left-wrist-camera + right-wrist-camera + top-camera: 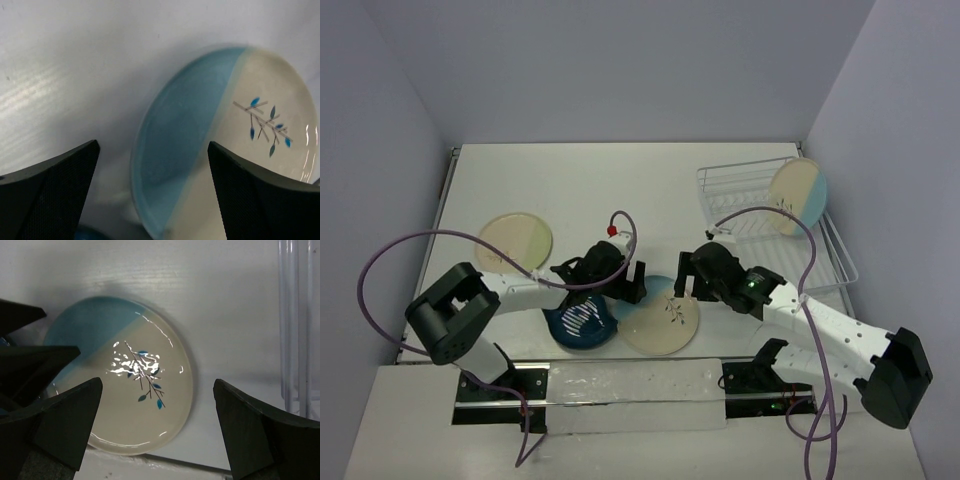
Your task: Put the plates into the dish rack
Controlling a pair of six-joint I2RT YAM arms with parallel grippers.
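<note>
A cream-and-light-blue plate with a dark sprig (665,318) lies flat on the table between the two arms. It also shows in the left wrist view (220,145) and the right wrist view (130,385). My left gripper (634,283) (152,195) is open and empty, over the plate's blue left edge. My right gripper (684,280) (157,430) is open and empty just above the plate's far right side. A dark teal leaf-shaped dish (580,322) lies against the plate's left edge. A pale yellow plate (515,240) lies at the left. A second sprig plate (798,196) stands in the wire dish rack (760,222).
The rack stands at the back right by the right wall, and its wires show at the right of the right wrist view (295,325). The left gripper's fingers (30,360) are in the right wrist view. A purple cable (400,255) loops off the left arm.
</note>
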